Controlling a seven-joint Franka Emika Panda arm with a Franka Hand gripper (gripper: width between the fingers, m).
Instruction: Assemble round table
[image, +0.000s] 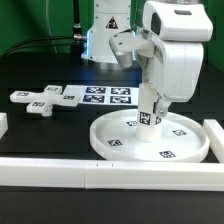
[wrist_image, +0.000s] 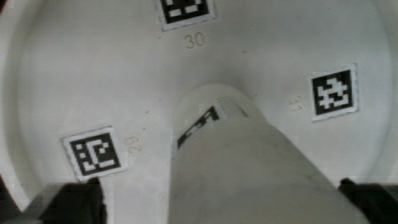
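Note:
The large rimmed disc (image: 112, 150) lies flat on the table at the exterior view's front right. The short post (image: 148, 112) stands upright on the disc's middle, and its foot hides the hub. My gripper (image: 150, 98) comes down from above and is open around the post's upper part. In the wrist view the post (wrist_image: 249, 160) runs away from me between my dark fingers (wrist_image: 71, 205), down to the disc's floor (wrist_image: 107, 70) with its square markers. The cross-shaped foot (image: 42, 98) lies flat on the table at the exterior view's left, apart from the gripper.
The marker board (image: 105, 96) lies behind the disc, in front of the robot's base. Long white border bars run along the front (image: 100, 172), the exterior view's right (image: 214, 135) and its left (image: 3, 125).

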